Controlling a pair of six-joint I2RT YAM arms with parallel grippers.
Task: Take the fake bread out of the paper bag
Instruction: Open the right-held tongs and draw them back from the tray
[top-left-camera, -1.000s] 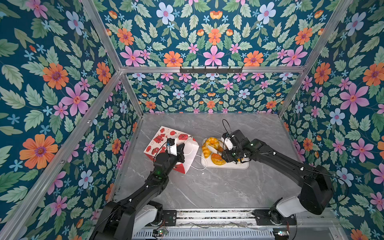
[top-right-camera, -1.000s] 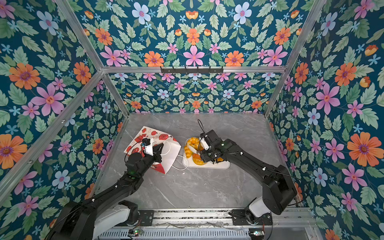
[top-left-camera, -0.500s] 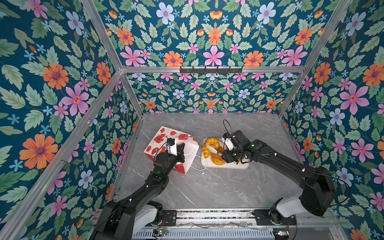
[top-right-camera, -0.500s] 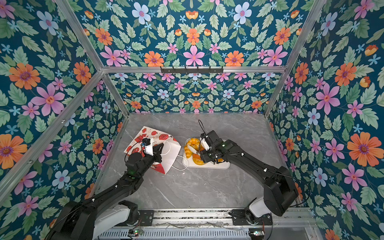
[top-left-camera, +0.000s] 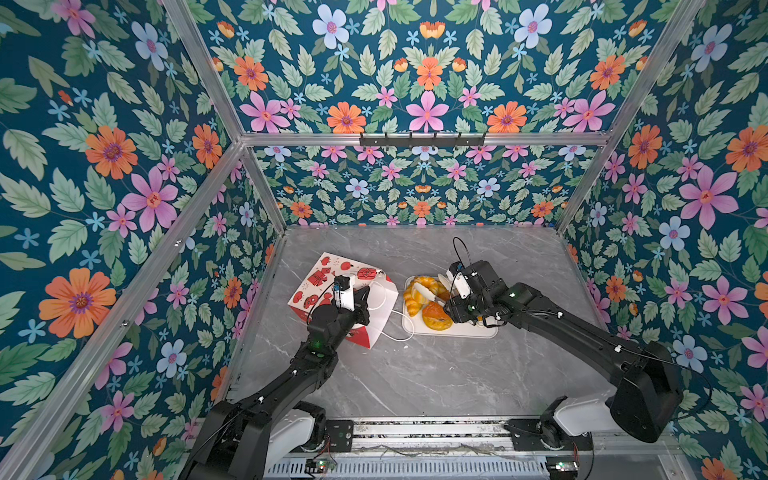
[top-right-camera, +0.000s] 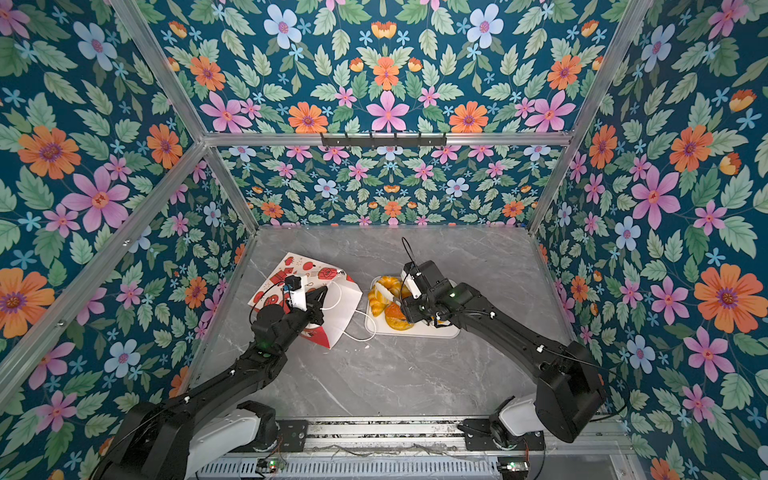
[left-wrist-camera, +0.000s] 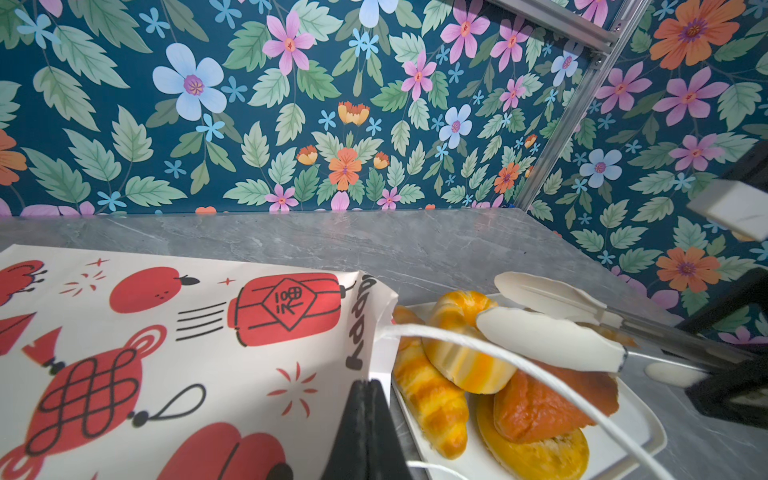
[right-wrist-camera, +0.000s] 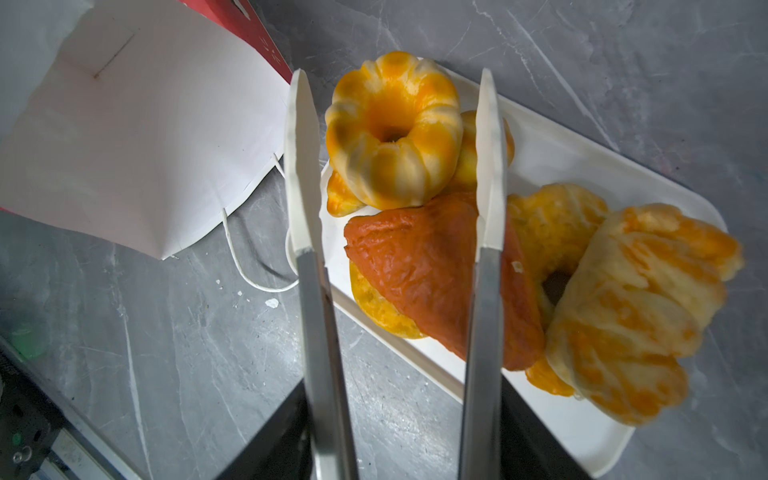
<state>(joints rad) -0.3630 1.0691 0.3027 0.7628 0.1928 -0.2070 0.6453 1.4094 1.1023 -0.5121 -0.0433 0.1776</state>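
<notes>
While the left gripper (top-left-camera: 365, 294) pinches the bag (top-left-camera: 324, 274) rim shut-fingered, the right gripper (top-left-camera: 454, 308) clasps tongs (right-wrist-camera: 316, 311), tips apart astride the bun (right-wrist-camera: 415, 266). It should lift them straight up, sparing the stacked bread (right-wrist-camera: 395, 133).

A: Anything inside the tall red-and-white paper bag (top-left-camera: 328, 282)?
B: Can't tell. Mouth faces 4 o'clock, only white inner wall shows; deep end's hidden. Left gripper (top-left-camera: 362, 297) & arm cover its 6 o'clock edge in both top views.
A: Paper pinched btwn the fingers (left-wrist-camera: 365, 415)?
B: Unclear – in left wrist view they run off the frame edge.
A: White rectangular tray (top-left-camera: 465, 331)?
B: 3 o'clock half sits under right gripper (top-left-camera: 455, 307) in both top views. Right wrist view: flat round yellow pastry (right-wrist-camera: 370, 307) mostly under the orange-brown bun (right-wrist-camera: 424, 266); metal tongs w/ white tips (right-wrist-camera: 309, 232) cut off at handle end. Left wrist view crops part of tray.
</notes>
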